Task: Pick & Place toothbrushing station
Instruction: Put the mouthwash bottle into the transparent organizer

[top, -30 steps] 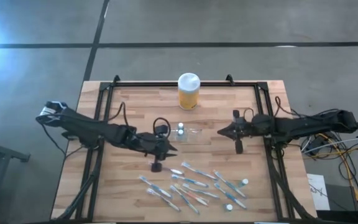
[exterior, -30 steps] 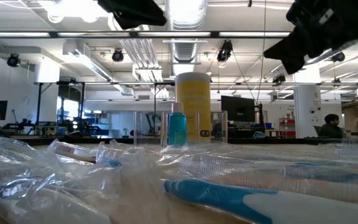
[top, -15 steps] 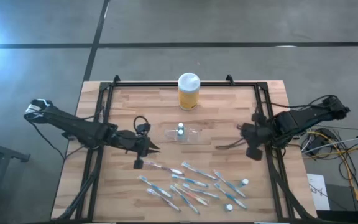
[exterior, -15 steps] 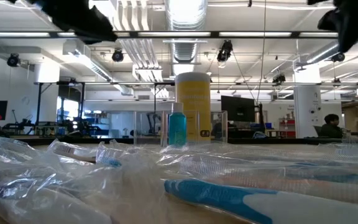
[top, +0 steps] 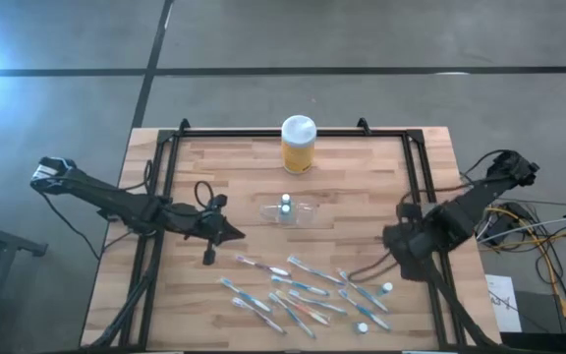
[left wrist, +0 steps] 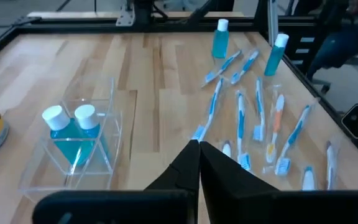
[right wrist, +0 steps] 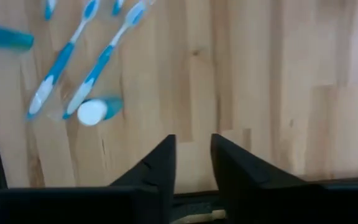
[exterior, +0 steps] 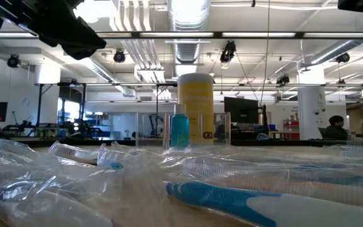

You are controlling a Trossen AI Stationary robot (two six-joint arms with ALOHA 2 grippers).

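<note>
Left claw (top: pixel 232 234) is pinched fully shut w/ nothing in it, tips touching, hovering over the counter (top: pixel 214 167) on its left half. Just ahead of it, towards the middle, sits the toothbrushing station (top: pixel 290 211), a clear plastic holder w/ two white-capped blue tubes (left wrist: pixel 70 127) standing inside. Beyond the station towards the far edge is the yellow jar (top: pixel 298 145) w/ white lid.

Right claw (right wrist: pixel 191 163) is slightly open, small gap btwn fingers, empty, hovering near the right side of the counter. Right next to it lie the loose toothbrushes (top: pixel 303 290), blue/pink/white, spread along the front edge, plus a few loose tubes (right wrist: pixel 98 110). Station is well apart from this claw.
</note>
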